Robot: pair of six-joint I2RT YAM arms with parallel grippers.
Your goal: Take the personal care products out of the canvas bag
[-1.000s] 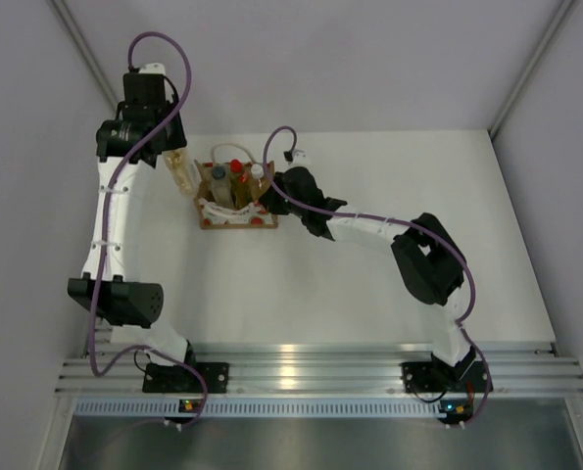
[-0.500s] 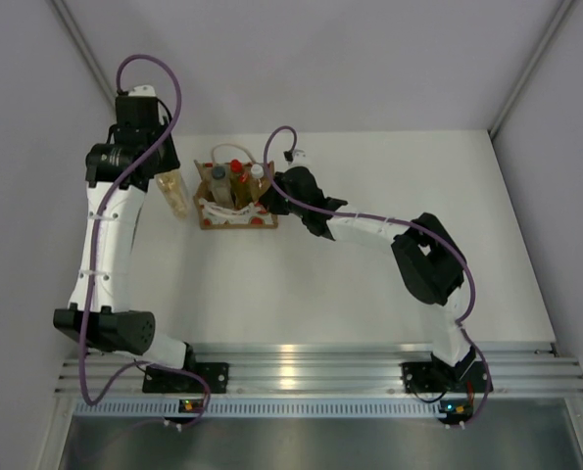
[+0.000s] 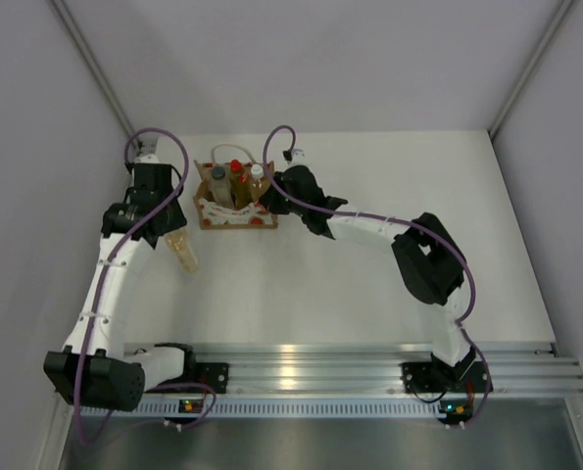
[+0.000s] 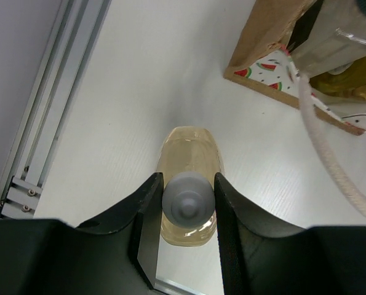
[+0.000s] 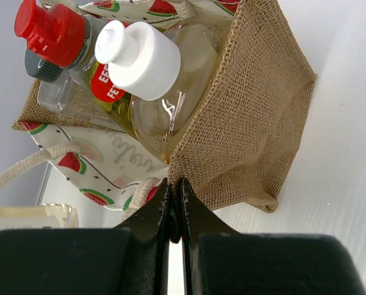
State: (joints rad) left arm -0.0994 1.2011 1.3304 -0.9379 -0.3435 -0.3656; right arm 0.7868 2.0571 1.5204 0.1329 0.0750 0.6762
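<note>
The canvas bag stands at the back of the table, its watermelon-print panel facing forward. Three personal care products stand in it: dark-capped, red-capped and white-capped. The right wrist view shows the red cap, the white cap and the burlap wall. My right gripper is shut on the bag's rim at its right side. My left gripper is shut on the cap of an amber-liquid bottle, held tilted front-left of the bag.
An aluminium rail runs along the near edge and also shows in the left wrist view. Grey walls close in the left and right sides. A white rope handle hangs from the bag.
My left arm has carried the amber bottle from the back-left beside the bag toward the front, away from the bag. The right arm and bag have not moved.
</note>
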